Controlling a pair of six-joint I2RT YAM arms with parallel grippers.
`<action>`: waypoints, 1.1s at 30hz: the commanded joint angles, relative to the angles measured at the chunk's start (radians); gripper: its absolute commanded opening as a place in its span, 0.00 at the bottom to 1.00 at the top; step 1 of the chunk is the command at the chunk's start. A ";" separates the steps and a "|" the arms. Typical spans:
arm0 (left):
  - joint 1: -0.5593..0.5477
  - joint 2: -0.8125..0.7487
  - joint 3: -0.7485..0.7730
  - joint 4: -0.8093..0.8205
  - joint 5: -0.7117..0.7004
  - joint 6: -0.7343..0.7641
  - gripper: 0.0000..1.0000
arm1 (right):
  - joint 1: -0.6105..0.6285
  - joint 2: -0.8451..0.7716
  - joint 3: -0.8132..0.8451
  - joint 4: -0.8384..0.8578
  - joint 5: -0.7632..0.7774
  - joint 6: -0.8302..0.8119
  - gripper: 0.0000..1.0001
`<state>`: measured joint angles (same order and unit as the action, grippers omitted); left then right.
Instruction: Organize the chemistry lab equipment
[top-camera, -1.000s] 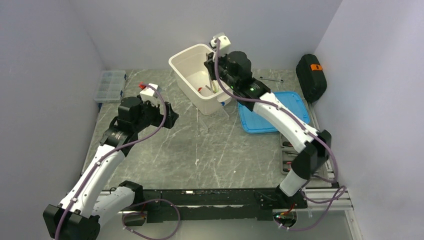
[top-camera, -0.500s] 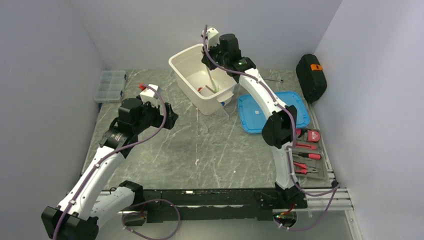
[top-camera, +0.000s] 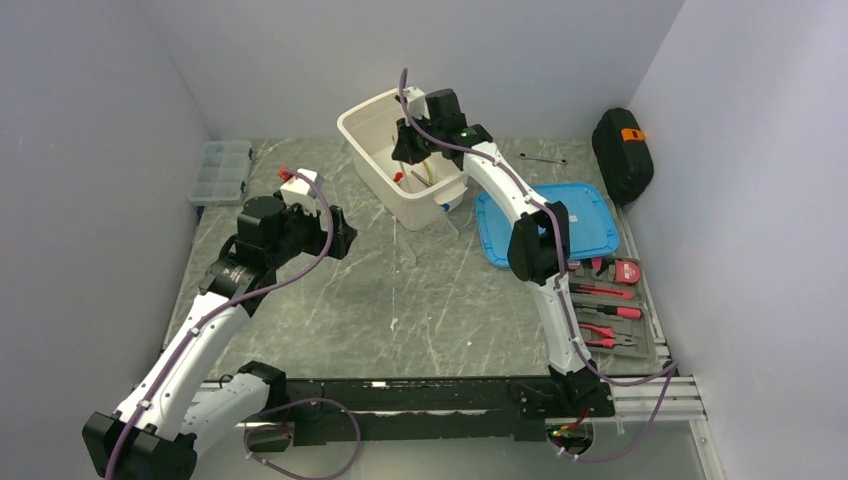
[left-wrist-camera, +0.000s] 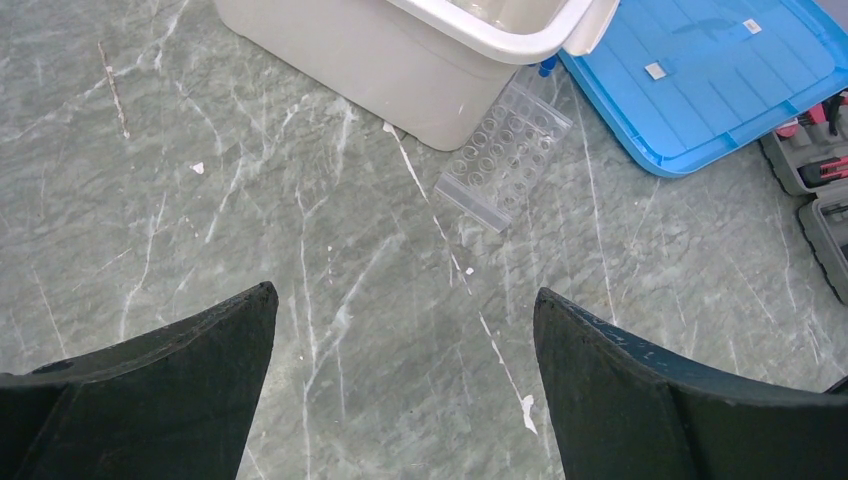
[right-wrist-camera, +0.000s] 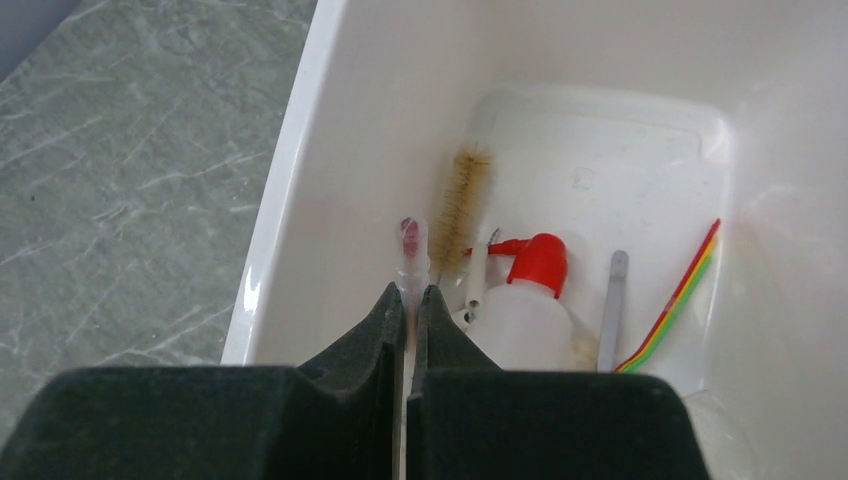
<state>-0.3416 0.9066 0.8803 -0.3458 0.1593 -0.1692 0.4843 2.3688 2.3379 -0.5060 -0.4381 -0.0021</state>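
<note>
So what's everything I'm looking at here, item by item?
white tub: one, white, far middle of the table
squeeze bottle: one, translucent with red nozzle, inside the tub
brush: one, tan bristles, inside the tub
thin tube: one, clear, held over the tub
tube rack: one, clear, on the table beside the tub
lid: one, blue, right of the tub
organizer box: one, clear, far left
case: one, black, far right
tool tray: one, red-handled tools, right edge
left end effector: one, black, open above the table
right end effector: one, black, shut on the thin tube
</note>
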 joint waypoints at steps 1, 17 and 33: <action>-0.004 -0.017 -0.003 0.028 -0.003 0.015 0.99 | 0.001 0.042 0.078 0.017 -0.025 0.034 0.00; -0.004 -0.003 -0.002 0.027 0.006 0.017 0.99 | 0.001 0.046 0.034 0.046 0.020 0.043 0.33; -0.004 -0.006 0.004 0.020 0.003 0.025 0.99 | -0.001 -0.092 -0.035 0.129 0.032 0.091 0.55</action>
<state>-0.3420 0.9070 0.8722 -0.3431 0.1600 -0.1684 0.4862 2.4287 2.3222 -0.4675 -0.3981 0.0502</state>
